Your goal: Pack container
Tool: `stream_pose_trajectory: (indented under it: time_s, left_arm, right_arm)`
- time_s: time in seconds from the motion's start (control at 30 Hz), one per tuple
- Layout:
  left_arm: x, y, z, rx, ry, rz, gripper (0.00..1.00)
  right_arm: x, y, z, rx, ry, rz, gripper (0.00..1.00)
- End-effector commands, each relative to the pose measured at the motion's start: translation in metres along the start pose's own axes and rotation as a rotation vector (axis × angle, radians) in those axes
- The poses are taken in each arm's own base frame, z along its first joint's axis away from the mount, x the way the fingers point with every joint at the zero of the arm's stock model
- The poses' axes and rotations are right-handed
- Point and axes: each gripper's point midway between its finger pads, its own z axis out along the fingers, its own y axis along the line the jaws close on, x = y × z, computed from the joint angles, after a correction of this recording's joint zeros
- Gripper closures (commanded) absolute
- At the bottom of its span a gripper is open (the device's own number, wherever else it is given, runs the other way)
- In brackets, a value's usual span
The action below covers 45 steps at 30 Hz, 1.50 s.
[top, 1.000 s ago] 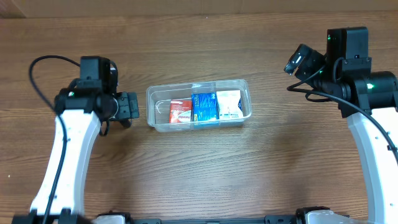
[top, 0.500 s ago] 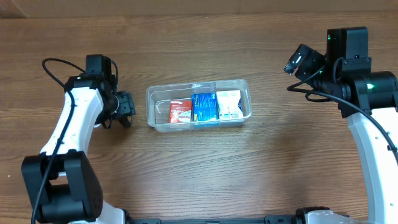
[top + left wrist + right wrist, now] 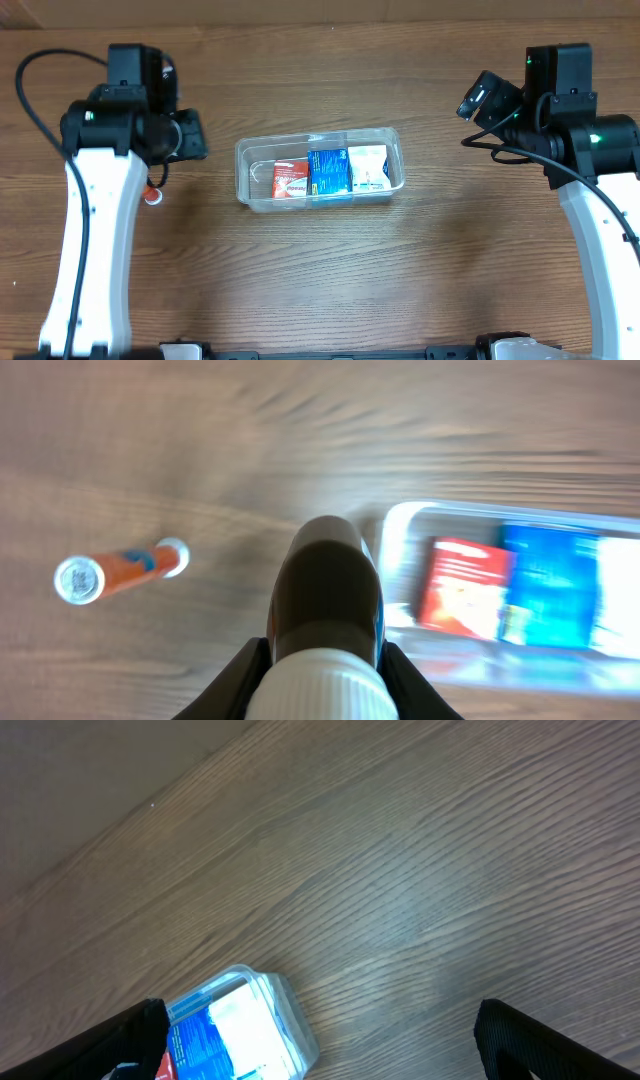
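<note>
Left gripper: clamped on brown bottle. Right gripper: spread, empty. We should lower the bottle gently into the container's bare left end, clear of the red box.

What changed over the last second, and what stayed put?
The left gripper pulled back from the left end of the container, up in the overhead view, shut on a brown bottle. That uncovered an orange tube on the table. The container, its three boxes and the right gripper stayed as they were.
</note>
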Motion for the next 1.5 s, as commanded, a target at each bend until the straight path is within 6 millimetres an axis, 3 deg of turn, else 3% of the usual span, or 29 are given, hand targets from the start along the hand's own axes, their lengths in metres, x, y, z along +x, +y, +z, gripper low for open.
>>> stream_pose_trajectory:
  time_s: [0.0, 0.07, 0.13, 0.23, 0.4, 0.5, 0.6, 0.67, 0.73, 0.8, 0.87, 0.9, 1.0, 1.03, 1.1, 1.2, 1.3, 1.37, 1.43, 1.47]
  left_arm:
    - [0.006, -0.056, -0.034, 0.112, -0.069, 0.143, 0.81]
    - [0.015, -0.074, -0.022, 0.118, -0.036, 0.195, 0.8]
    - [0.021, -0.078, -0.005, 0.096, 0.01, 0.211, 0.8]
    - [0.032, -0.082, 0.049, 0.065, 0.118, 0.223, 0.8]
    - [0.044, -0.087, 0.111, 0.029, 0.237, 0.236, 0.78]
    - [0.053, -0.083, 0.141, -0.01, 0.301, 0.242, 0.76]
    - [0.054, -0.082, 0.156, -0.029, 0.31, 0.245, 0.75]
    - [0.053, -0.082, 0.159, -0.03, 0.306, 0.245, 0.69]
    - [0.052, -0.082, 0.159, -0.032, 0.301, 0.244, 0.54]
    - [0.049, -0.084, 0.157, -0.023, 0.293, 0.243, 0.53]
    - [0.038, -0.09, 0.139, -0.001, 0.263, 0.239, 0.49]
    - [0.021, -0.093, 0.104, 0.015, 0.216, 0.232, 0.47]
    - [0.004, -0.092, 0.028, 0.043, 0.126, 0.224, 0.44]
    - [0.005, -0.087, 0.005, 0.047, 0.104, 0.219, 0.42]
    - [0.015, -0.052, -0.034, -0.041, 0.076, 0.15, 0.35]
    - [0.034, 0.014, -0.06, -0.159, 0.129, 0.003, 0.26]
    - [0.048, 0.072, -0.047, -0.199, 0.221, -0.145, 0.24]
    - [0.052, 0.091, -0.025, -0.134, 0.246, -0.224, 0.24]
    - [0.065, 0.131, 0.008, -0.167, 0.255, -0.352, 0.25]
    - [0.068, 0.142, 0.021, -0.164, 0.244, -0.386, 0.23]
  right_arm:
    - [-0.004, 0.0, -0.004, -0.005, -0.017, 0.003, 0.0]
    - [-0.004, 0.0, -0.004, -0.005, -0.017, 0.003, 0.0]
    - [-0.004, 0.0, -0.004, -0.005, -0.017, 0.003, 0.0]
    - [-0.004, 0.0, -0.004, -0.005, -0.017, 0.003, 0.0]
    - [-0.004, 0.0, -0.004, -0.005, -0.017, 0.003, 0.0]
    - [-0.004, 0.0, -0.004, -0.005, -0.017, 0.003, 0.0]
    - [-0.004, 0.0, -0.004, -0.005, -0.017, 0.003, 0.0]
    - [-0.004, 0.0, -0.004, -0.005, -0.017, 0.003, 0.0]
    - [-0.004, 0.0, -0.004, -0.005, -0.017, 0.003, 0.0]
    - [-0.004, 0.0, -0.004, -0.005, -0.017, 0.003, 0.0]
    - [-0.004, 0.0, -0.004, -0.005, -0.017, 0.003, 0.0]
    - [-0.004, 0.0, -0.004, -0.005, -0.017, 0.003, 0.0]
    - [-0.004, 0.0, -0.004, -0.005, -0.017, 0.003, 0.0]
    - [-0.004, 0.0, -0.004, -0.005, -0.017, 0.003, 0.0]
    - [-0.004, 0.0, -0.004, -0.005, -0.017, 0.003, 0.0]
    - [-0.004, 0.0, -0.004, -0.005, -0.017, 0.003, 0.0]
    - [-0.004, 0.0, -0.004, -0.005, -0.017, 0.003, 0.0]
    - [-0.004, 0.0, -0.004, -0.005, -0.017, 0.003, 0.0]
    - [-0.004, 0.0, -0.004, -0.005, -0.017, 0.003, 0.0]
    - [-0.004, 0.0, -0.004, -0.005, -0.017, 0.003, 0.0]
